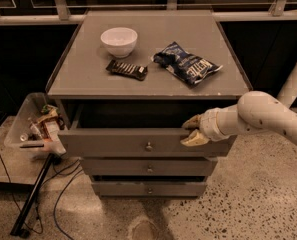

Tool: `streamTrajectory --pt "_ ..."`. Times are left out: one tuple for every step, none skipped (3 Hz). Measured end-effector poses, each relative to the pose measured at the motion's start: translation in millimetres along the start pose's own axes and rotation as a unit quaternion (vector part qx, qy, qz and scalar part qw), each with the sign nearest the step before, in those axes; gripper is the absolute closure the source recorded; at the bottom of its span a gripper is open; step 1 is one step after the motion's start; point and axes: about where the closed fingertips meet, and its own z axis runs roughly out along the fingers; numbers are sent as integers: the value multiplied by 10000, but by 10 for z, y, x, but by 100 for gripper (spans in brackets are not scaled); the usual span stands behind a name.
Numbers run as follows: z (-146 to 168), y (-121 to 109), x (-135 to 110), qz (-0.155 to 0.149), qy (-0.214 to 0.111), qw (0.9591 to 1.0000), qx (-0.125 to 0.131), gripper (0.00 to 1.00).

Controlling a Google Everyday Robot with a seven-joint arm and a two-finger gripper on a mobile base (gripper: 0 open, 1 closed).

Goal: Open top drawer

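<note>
The top drawer is a wide grey drawer with a small round knob at its centre. It stands partly pulled out of the grey cabinet, with a dark gap behind its front panel. My gripper is at the right part of the drawer front. One finger sits behind the panel's top edge and the other in front, starting to open. My white arm reaches in from the right.
On the cabinet top lie a white bowl, a dark snack bar and a blue chip bag. Two slimmer drawers sit below, shut. A clear bin of rubbish and a black stand leg with cables are at the left.
</note>
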Motion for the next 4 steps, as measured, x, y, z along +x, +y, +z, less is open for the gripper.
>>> streamTrajectory --pt "0 0 0 0 0 10000 0 59" --pt "1 0 0 0 0 10000 -1 58" --pt "1 1 0 0 0 10000 -1 78" --pt "-81 154 31 -15 -33 10000 53 99"
